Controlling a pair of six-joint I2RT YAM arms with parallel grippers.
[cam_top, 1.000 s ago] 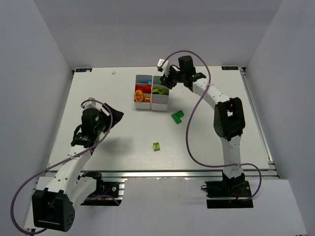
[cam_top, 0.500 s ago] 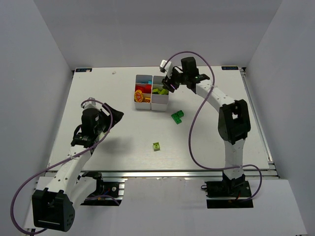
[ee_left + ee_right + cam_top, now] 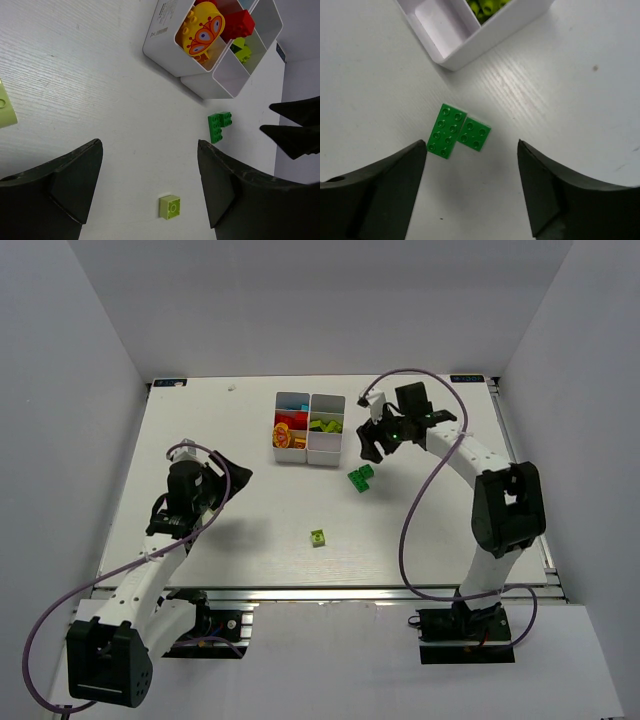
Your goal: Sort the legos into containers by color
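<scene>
The white container tray [image 3: 325, 455] stands at the back middle of the table, with red, yellow, lime and blue legos in its compartments. Two dark green legos [image 3: 361, 478] lie side by side right of it; they also show in the right wrist view [image 3: 456, 131] and the left wrist view [image 3: 219, 126]. A lime lego [image 3: 318, 537] lies alone nearer the front, also in the left wrist view [image 3: 170, 207]. My right gripper [image 3: 371, 445] is open and empty just above the green pair. My left gripper [image 3: 222, 478] is open and empty over the left table.
The tray's corner [image 3: 465, 55] shows at the top of the right wrist view, with lime bricks [image 3: 482, 7] in one compartment. A yellow printed piece [image 3: 202, 32] and a red brick [image 3: 239, 24] lie in the tray. Another lime piece [image 3: 5, 106] is at the left wrist view's left edge.
My right gripper has moved from over the tray's right column to the right and toward the front, down over the two dark green legos. The left arm has barely moved.
</scene>
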